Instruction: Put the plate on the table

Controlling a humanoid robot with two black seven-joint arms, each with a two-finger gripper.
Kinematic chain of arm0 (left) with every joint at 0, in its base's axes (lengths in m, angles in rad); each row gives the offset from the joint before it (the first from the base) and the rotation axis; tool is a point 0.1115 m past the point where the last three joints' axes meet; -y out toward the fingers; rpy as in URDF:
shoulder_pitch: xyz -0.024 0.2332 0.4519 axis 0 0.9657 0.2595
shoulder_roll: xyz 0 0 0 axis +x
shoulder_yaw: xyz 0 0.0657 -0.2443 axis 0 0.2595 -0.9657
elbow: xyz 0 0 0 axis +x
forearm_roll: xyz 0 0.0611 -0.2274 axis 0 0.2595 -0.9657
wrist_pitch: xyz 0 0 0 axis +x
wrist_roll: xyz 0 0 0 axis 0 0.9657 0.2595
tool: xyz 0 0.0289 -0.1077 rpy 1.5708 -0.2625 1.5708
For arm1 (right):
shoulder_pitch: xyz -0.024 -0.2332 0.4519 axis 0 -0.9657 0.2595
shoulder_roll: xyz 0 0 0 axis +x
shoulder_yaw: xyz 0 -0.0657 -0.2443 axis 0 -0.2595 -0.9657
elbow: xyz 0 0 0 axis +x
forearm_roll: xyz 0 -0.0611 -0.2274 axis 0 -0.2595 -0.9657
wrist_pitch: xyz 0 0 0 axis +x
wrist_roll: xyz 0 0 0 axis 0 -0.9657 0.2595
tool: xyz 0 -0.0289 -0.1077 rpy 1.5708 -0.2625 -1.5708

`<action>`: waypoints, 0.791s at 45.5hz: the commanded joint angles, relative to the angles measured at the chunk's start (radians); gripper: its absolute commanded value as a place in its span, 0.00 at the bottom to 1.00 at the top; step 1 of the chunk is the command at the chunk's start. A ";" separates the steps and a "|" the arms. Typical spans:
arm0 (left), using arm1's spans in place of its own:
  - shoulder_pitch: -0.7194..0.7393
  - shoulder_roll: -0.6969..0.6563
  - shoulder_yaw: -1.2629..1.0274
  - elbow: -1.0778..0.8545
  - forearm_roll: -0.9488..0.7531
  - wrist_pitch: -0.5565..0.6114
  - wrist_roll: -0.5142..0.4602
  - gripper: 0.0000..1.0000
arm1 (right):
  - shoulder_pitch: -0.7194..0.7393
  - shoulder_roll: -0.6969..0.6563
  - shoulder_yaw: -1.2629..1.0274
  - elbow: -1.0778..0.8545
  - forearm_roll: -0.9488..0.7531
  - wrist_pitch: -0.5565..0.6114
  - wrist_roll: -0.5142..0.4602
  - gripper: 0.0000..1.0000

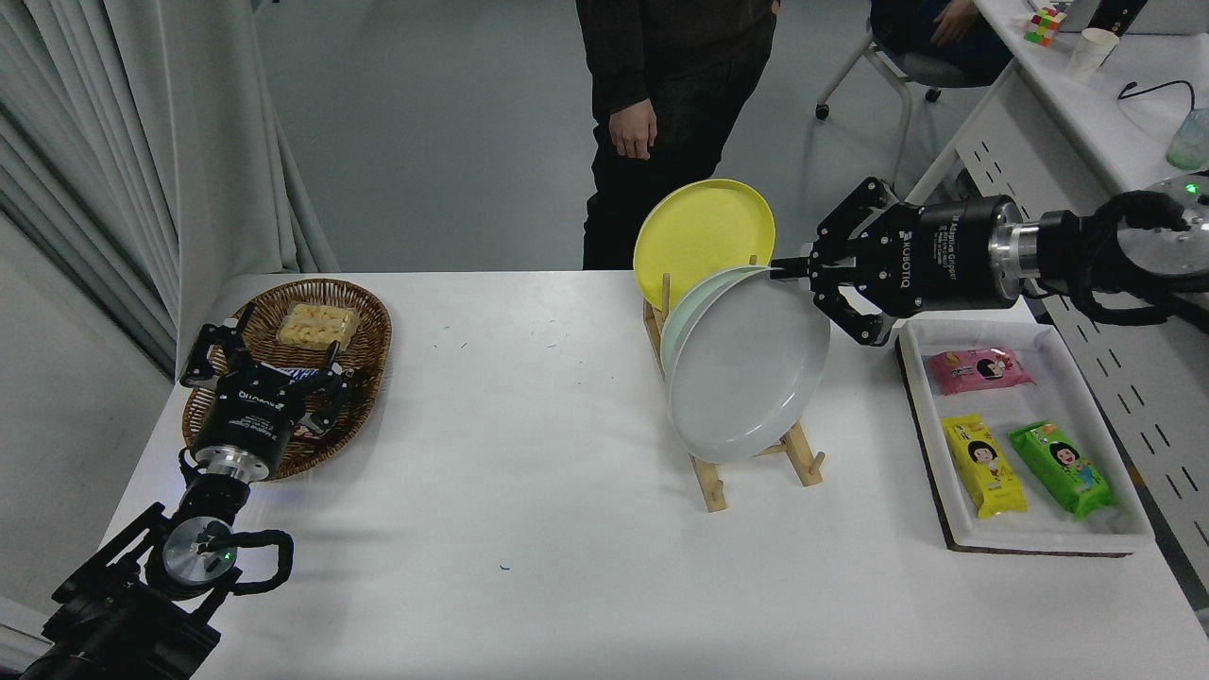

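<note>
Grip: right gripper (791, 274) jaws pinch the plate (746, 368) rim.
Risk: plate may clip the wooden rack (710, 482), toppling 2 plates.

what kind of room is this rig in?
Probably an office or lab, not a kitchen: a white desk with perforated side panel, a wheeled chair, a grey curtain, and a person standing beyond the white table.

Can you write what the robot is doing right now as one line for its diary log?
right gripper: shut on grey plate rim | plate: raised over rack | left gripper: parked by basket
</note>
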 commanded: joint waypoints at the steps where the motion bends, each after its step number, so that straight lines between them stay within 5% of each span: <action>1: 0.000 0.000 0.000 0.000 0.000 0.000 0.001 0.98 | 0.046 0.047 0.010 0.003 0.036 -0.085 -0.022 0.00; 36: 0.000 0.000 0.000 0.000 0.000 0.000 0.001 0.98 | 0.031 0.142 0.000 -0.012 0.030 -0.162 -0.039 0.00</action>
